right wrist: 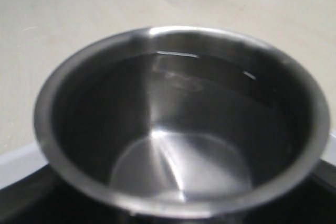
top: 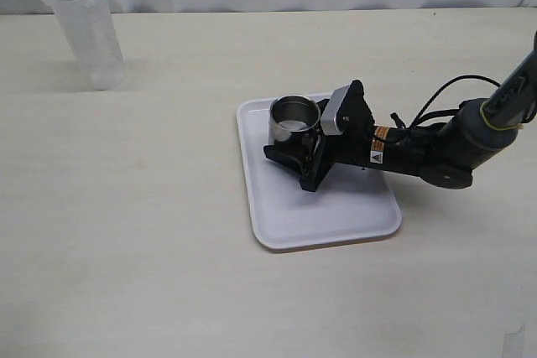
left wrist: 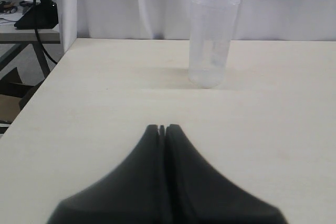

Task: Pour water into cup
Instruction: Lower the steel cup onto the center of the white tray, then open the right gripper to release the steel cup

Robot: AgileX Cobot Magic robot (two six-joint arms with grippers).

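Cup is light, slick steel: grip its wall low. Your right jaws at its 5 o'clock, closure unclear; left jaws shut, empty.

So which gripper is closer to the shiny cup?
Right. The right gripper is right at the cup on the tray; the left gripper faces the plastic beaker, away from it.

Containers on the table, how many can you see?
2. The steel cup on the white tray, right of centre; the plastic beaker standing at the table's far-left corner. None looks hidden.
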